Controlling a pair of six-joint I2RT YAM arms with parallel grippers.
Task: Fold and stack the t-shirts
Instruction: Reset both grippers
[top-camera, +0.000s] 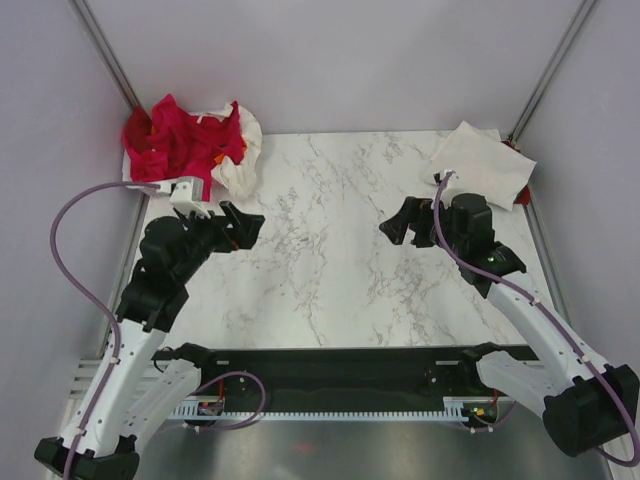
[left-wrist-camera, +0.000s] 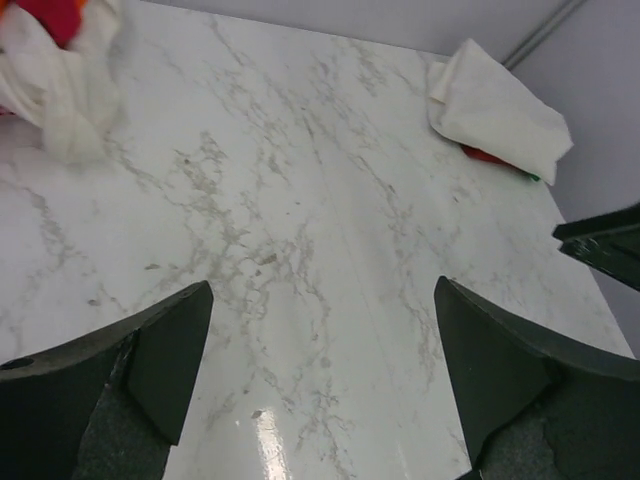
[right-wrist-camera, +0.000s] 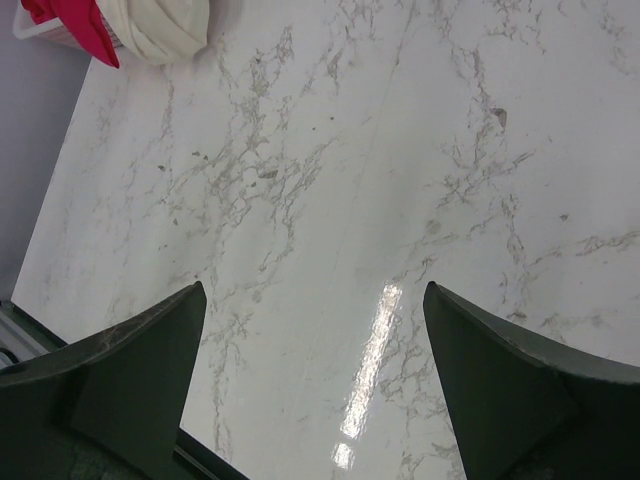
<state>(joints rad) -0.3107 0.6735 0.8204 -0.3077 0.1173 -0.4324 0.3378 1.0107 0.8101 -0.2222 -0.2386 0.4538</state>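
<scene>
1. Top external view: the white marble table (top-camera: 330, 290) fills the middle of the scene, with both arms reaching in from its near edge. Its central part is bare under the two tools.
2. At the far left corner lies a loose heap of t-shirts (top-camera: 190, 140). A crumpled red t-shirt (top-camera: 175, 140) makes up most of it, and a rumpled white t-shirt (top-camera: 240, 165) hangs off its right side onto the table. The left wrist view catches this white cloth (left-wrist-camera: 60, 100) at its upper left.
3. At the far right corner sits a folded white t-shirt (top-camera: 480, 165), lying flat. A sliver of red cloth (top-camera: 522, 197) pokes out beneath its right edge. In the left wrist view the same folded t-shirt (left-wrist-camera: 500, 110) shows a thin red and green edge (left-wrist-camera: 495, 158) under it.
4. The left tool (top-camera: 240, 222) hovers above the left part of the table, just near of the heap and not touching it. Its jaws are spread wide with only bare marble between them (left-wrist-camera: 322, 285).
5. The right tool (top-camera: 398, 222) hovers above the right part of the table, near the folded t-shirt but apart from it. Its jaws are likewise spread wide and grip nothing (right-wrist-camera: 314, 285).
</scene>
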